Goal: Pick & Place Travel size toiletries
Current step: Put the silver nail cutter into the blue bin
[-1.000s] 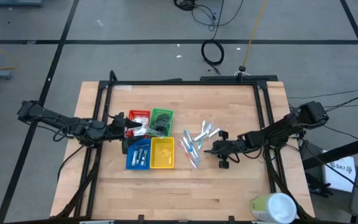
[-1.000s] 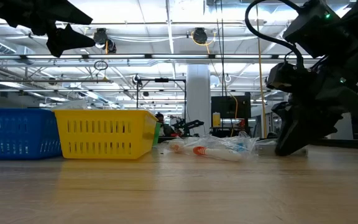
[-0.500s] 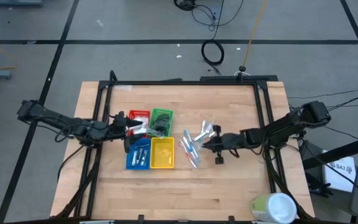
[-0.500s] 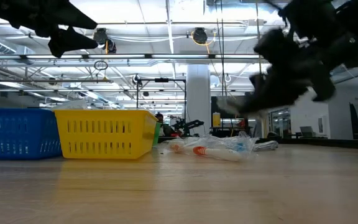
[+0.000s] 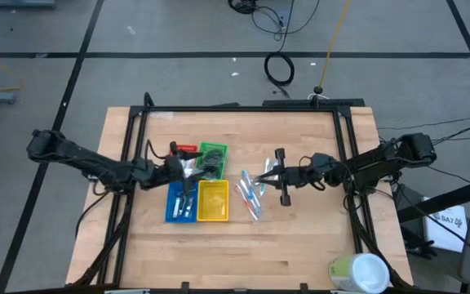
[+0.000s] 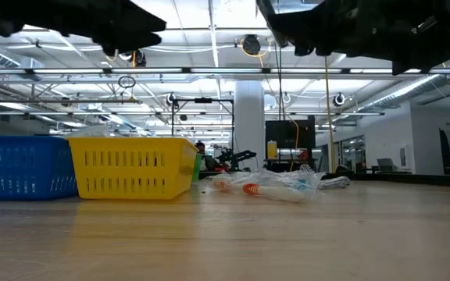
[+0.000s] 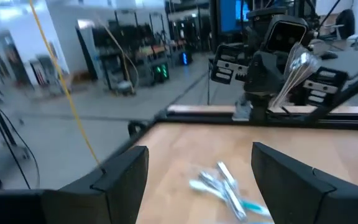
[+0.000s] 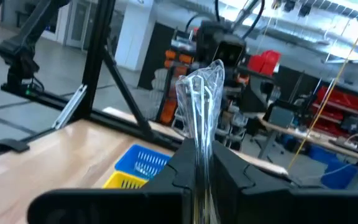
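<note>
Pinching clear crinkly plastic toiletry packet (image 8: 199,93) mid-air, centre-right of high view, right gripper (image 5: 269,177) fingers pressed together. Left gripper (image 5: 179,166) spread over red and green trays. You risk slip: thin film, narrow pinch, quick swing.

Red tray (image 5: 184,151), green tray (image 5: 213,153), blue tray (image 5: 181,202) and yellow tray (image 5: 213,201) sit on the pale wooden desk (image 5: 317,237); silver and pale blue tubes (image 5: 250,194) lie beside them.

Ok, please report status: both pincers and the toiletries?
Right pincer shut on clear toiletry packet, lifted above the loose pile. Left pincer open, empty, over the trays. Nothing in the way.
</note>
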### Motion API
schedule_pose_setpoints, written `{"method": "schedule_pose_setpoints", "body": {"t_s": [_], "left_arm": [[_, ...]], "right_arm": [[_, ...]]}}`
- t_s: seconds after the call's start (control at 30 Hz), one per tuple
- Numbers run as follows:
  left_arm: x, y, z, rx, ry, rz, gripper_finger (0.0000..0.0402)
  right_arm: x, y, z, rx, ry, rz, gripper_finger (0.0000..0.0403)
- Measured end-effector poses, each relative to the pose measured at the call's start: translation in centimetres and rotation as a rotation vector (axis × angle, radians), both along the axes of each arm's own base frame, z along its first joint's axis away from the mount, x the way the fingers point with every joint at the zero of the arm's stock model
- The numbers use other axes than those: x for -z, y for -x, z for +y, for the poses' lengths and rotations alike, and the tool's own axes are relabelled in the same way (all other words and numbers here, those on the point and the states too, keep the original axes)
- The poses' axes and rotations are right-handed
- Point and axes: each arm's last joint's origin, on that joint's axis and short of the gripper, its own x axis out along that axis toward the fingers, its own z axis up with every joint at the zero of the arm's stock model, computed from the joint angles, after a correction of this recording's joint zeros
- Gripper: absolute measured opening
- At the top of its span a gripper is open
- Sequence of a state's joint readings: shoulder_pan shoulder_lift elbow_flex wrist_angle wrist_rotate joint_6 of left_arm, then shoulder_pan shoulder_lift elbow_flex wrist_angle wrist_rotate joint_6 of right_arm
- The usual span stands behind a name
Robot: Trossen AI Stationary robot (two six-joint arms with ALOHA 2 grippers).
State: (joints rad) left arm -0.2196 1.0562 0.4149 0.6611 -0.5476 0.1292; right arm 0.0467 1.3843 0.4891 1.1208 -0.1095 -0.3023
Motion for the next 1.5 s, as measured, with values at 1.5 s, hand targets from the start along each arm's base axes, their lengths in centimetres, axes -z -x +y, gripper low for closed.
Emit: {"method": "schedule_pose_setpoints", "body": {"t_s": [1.5], "left_arm": [[1.5,-9.4,0.4,0.283,-0.111,-0.139,0.0225]], "right_arm": [[-0.4,-4.6,-1.1,0.063,-0.041,-0.034,0.0014]]}}
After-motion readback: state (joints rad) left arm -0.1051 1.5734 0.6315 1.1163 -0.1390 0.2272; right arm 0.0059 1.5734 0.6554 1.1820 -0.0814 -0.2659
